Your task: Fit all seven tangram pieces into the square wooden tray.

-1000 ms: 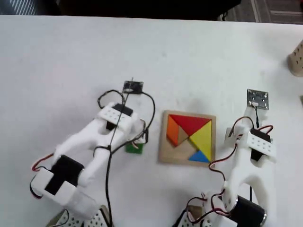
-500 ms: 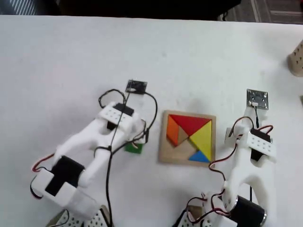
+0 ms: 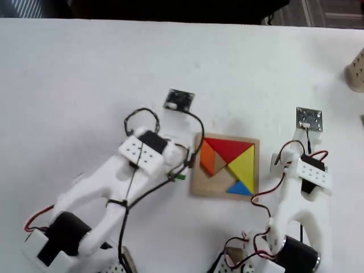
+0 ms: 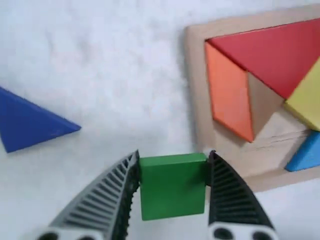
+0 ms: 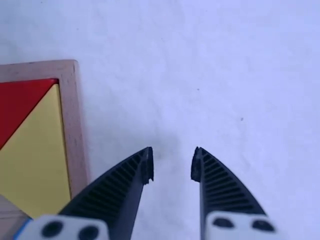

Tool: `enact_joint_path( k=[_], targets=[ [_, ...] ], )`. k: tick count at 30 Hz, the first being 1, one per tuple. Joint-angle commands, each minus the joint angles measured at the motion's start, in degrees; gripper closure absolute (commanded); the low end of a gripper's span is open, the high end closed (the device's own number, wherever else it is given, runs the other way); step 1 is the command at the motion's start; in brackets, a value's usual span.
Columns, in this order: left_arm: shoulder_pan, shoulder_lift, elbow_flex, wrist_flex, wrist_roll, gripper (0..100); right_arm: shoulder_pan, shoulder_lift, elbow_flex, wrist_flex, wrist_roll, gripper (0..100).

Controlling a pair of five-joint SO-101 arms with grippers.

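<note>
The square wooden tray (image 3: 196,165) lies between the two arms. It holds a red triangle (image 3: 228,149), a yellow triangle (image 3: 243,168), an orange parallelogram (image 3: 207,159) and a small blue triangle (image 3: 239,188). A wood-coloured patch (image 4: 262,97) shows beside the orange piece. My left gripper (image 4: 172,157) is shut on the green square (image 4: 172,185), just off the tray's rim (image 4: 192,85) on its left side. From above, the green square (image 3: 180,177) peeks out under that arm. My right gripper (image 5: 171,165) hangs open over bare table beside the tray's right rim (image 5: 77,125), holding nothing.
A loose dark blue triangle (image 4: 30,125) lies on the white table beyond the left gripper. A beige perforated object (image 3: 357,71) stands at the far right edge. Cables loop around the left arm (image 3: 139,151) and the right arm (image 3: 307,176).
My left arm has swung right toward the tray, carrying the green square from the open table up to the tray's left rim. The right arm has kept still.
</note>
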Motion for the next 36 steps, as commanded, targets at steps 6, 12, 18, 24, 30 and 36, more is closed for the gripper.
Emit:
enact_joint_path(
  k=[6, 12, 18, 24, 30, 36],
  targets=[
    [11.6, 1.8, -1.4, -17.1, -3.9, 93, -0.1, 0.1, -1.5, 0.0, 0.6, 86.7],
    [16.6, 10.5, -5.8, -20.7, -7.6, 93, -0.1, 0.1, -1.5, 0.0, 0.6, 86.6],
    [18.0, 18.9, -12.2, -20.3, -15.0, 93, -0.1, 0.1, -1.5, 0.0, 0.6, 86.6],
    [18.0, 21.5, -14.3, -20.3, -20.2, 93, -0.1, 0.1, -1.5, 0.0, 0.6, 86.5],
    [18.0, 21.4, -14.4, -17.9, -20.7, 78, -0.3, 0.1, -1.5, 0.0, 0.6, 86.5],
    [17.5, 20.7, -14.4, -17.6, -20.7, 70, -0.3, 0.1, -1.5, 0.0, 0.6, 86.7]
  ],
)
